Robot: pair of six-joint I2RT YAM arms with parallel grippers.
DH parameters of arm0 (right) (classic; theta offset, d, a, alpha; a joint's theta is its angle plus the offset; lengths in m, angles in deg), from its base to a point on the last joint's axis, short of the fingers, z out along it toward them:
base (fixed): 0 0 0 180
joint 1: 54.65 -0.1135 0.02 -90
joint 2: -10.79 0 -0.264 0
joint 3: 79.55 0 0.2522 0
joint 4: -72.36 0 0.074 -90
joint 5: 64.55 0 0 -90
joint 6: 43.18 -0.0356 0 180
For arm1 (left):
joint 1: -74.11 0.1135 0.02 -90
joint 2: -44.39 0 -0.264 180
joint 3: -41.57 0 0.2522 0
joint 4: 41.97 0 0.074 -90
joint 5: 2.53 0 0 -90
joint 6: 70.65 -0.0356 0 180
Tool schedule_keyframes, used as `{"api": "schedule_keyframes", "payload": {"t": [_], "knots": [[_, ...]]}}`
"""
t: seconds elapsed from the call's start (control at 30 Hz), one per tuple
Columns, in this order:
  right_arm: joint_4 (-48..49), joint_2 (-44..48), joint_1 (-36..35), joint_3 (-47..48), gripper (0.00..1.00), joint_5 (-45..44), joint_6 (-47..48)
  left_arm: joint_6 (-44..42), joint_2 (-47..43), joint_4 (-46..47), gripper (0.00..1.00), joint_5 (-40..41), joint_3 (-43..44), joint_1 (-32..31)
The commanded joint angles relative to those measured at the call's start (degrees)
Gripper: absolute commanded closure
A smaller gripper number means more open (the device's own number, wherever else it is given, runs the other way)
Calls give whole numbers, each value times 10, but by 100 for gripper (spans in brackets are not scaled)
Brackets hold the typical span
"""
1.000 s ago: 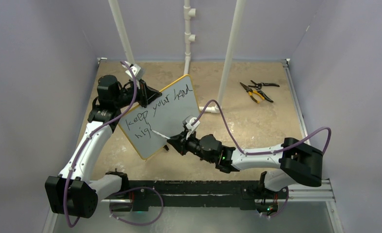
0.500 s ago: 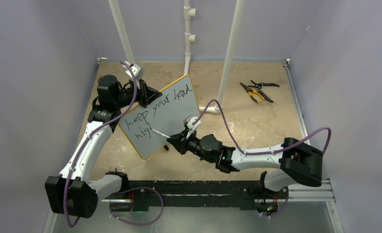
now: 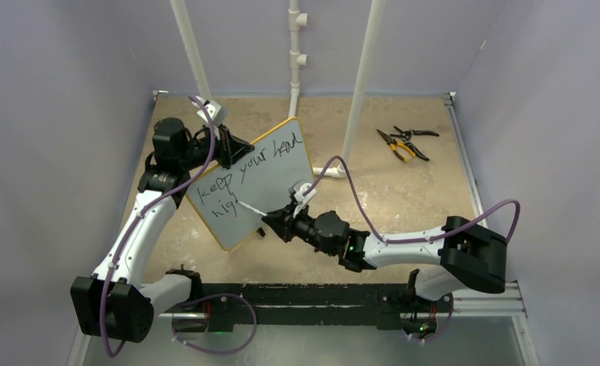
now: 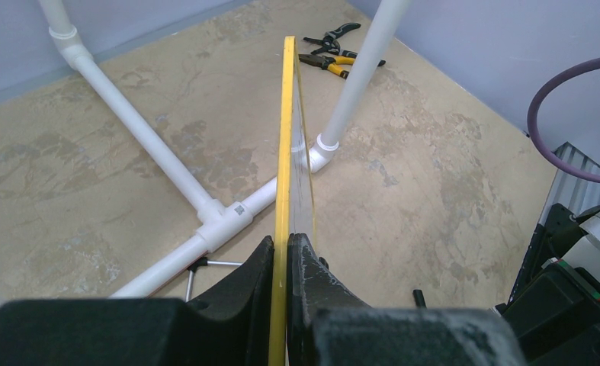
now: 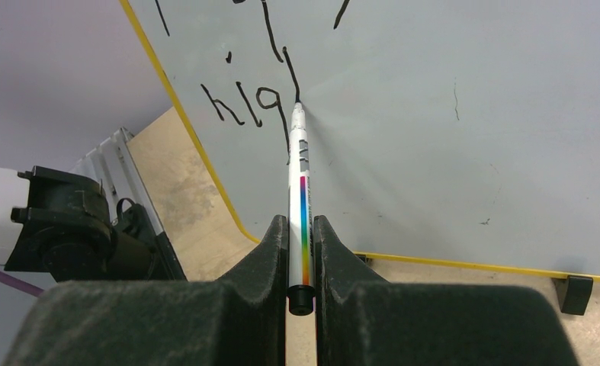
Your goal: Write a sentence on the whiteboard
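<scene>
The whiteboard (image 3: 270, 179), yellow-framed, stands tilted on edge on the table, and my left gripper (image 3: 232, 149) is shut on its upper left rim. In the left wrist view the yellow frame (image 4: 287, 137) runs edge-on between the jaws of that gripper (image 4: 283, 244). The sentence (image 3: 251, 164) reads "keep your head" with "hig" below. My right gripper (image 5: 300, 225) is shut on a white marker (image 5: 300, 175) with a rainbow stripe. The marker's tip touches the board at the foot of a fresh stroke just after "hig" (image 5: 239, 103). From above, the marker (image 3: 252, 210) points up-left from the right gripper (image 3: 270, 221).
Yellow-handled pliers and black cutters (image 3: 405, 142) lie at the far right of the table, also seen as pliers (image 4: 331, 53). White PVC pipes (image 3: 361, 84) rise behind the board, with a floor pipe (image 4: 136, 130) crossing under it. Pale lavender walls enclose the table.
The marker and right gripper have barely moved. The left arm and the board hold still.
</scene>
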Motion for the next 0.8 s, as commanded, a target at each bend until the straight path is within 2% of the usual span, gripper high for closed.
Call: {"api": "schedule_keyframes", "payload": {"t": [0.0,0.77], "knots": [[32,14,0,13,100,-27,10,6,1,9,100,-17,-8,-1],[5,16,1,-5,100,-65,-24,7,1,11,100,-18,-7,-1]]}}
